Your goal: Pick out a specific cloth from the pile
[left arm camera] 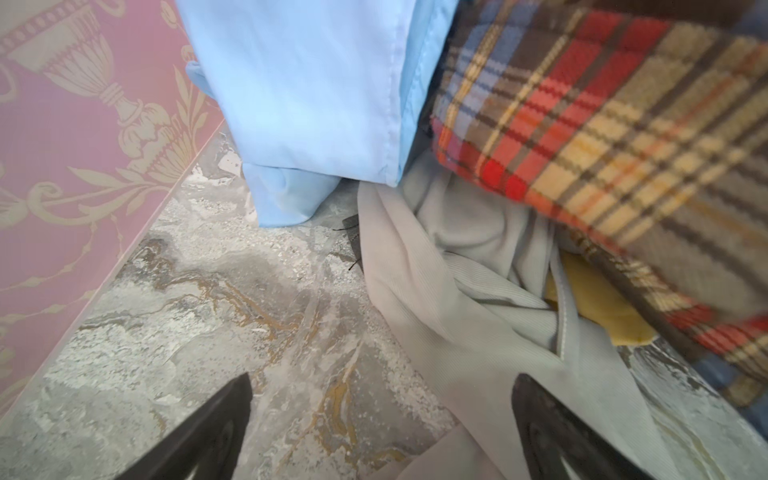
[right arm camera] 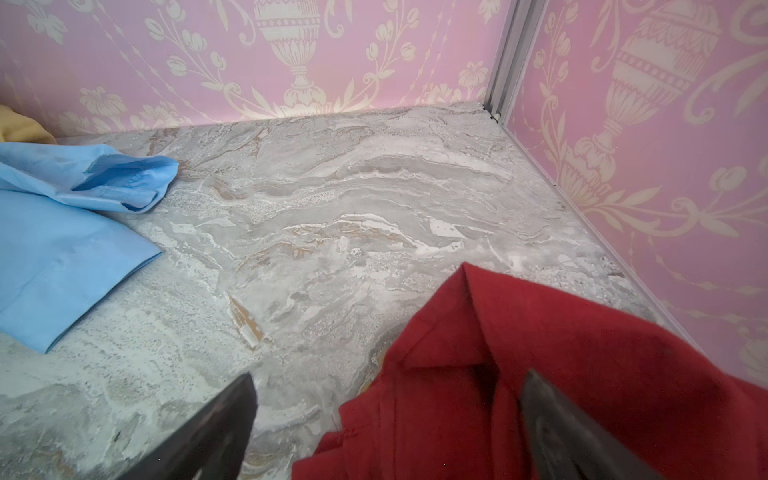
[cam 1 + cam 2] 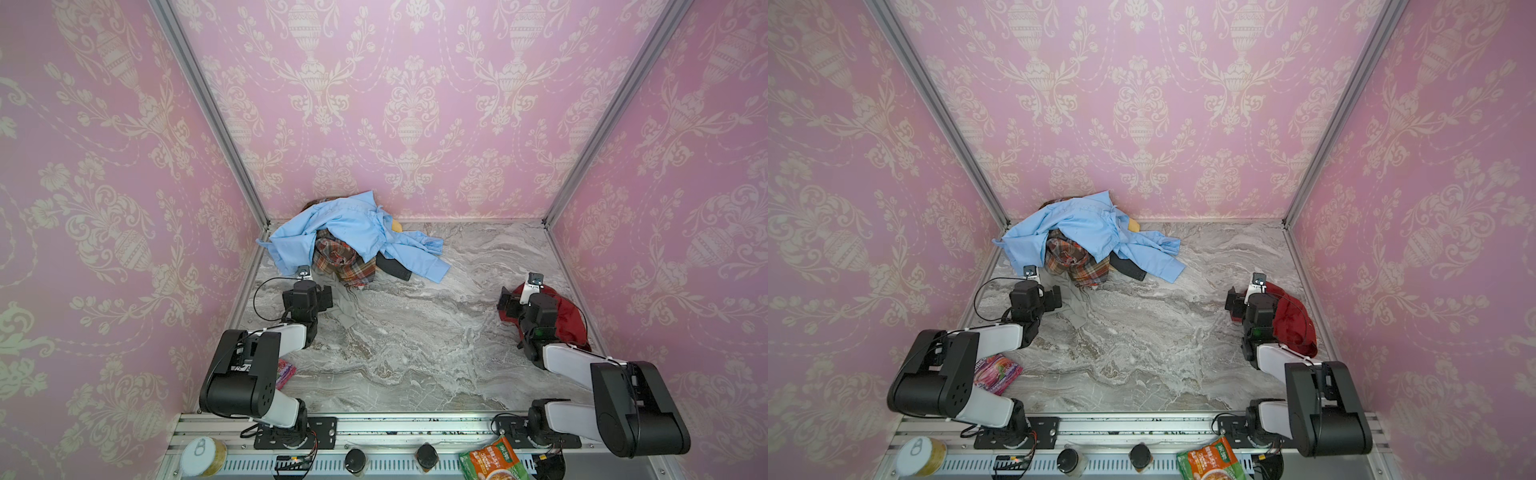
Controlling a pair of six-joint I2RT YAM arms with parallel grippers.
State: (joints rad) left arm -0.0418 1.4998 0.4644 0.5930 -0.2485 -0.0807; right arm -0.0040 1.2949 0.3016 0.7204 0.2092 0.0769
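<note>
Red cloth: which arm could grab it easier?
Right. The right claw, open, is right at the red cloth, by its collar. The left claw, open too, sits far off beside the pile.

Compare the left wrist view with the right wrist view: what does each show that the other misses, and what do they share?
Only the left wrist view shows the red-brown plaid shirt, the pale grey ribbed cloth beside it, and the open left gripper. Only the right wrist view shows the plain dark red soft garment, the metal corner post, and the open right gripper. Both show the light blue shirt, the grey marbled tabletop and the pink patterned wall.
</note>
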